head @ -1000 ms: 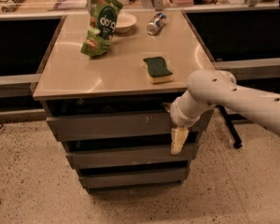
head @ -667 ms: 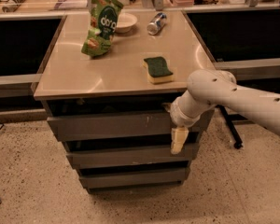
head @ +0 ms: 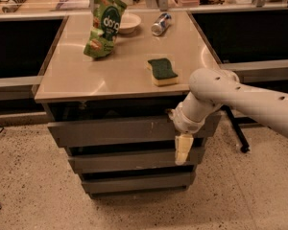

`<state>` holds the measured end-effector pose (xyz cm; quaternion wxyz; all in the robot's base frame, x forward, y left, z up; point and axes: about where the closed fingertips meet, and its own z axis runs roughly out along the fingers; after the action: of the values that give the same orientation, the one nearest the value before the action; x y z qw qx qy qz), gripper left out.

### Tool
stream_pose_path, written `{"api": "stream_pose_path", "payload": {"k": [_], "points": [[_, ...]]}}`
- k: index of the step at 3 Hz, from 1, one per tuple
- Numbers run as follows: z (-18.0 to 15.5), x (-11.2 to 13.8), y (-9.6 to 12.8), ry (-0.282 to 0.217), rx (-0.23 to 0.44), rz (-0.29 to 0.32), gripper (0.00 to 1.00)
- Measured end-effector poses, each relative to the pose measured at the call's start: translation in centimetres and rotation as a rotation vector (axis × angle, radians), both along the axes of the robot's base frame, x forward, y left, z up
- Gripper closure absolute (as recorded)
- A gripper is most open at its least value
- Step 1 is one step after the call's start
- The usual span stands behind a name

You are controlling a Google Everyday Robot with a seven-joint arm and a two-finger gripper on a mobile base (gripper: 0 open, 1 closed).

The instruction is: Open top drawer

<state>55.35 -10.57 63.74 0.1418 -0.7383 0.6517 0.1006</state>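
The arm [head: 252,102] runs off the right edge, and its wrist hides the right end of the top drawer [head: 115,131]. The gripper [head: 183,149] hangs just below, covering part of the slimmer drawer front [head: 125,160] beneath.

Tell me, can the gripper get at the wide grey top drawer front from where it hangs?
Probably yes. The gripper hangs just before the drawers, its tip over the slimmer grey middle drawer front; nothing stands between it and the wide grey top drawer front.
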Motion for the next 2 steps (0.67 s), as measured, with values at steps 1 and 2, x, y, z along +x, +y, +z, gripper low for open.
{"api": "stream_pose_path", "payload": {"k": [1,2], "points": [[-0.1,-2.3,0.0,0.078,0.001,-0.014,0.0],[0.1,-3.9,-0.1,0.124,0.008,-0.031,0.0]]}}
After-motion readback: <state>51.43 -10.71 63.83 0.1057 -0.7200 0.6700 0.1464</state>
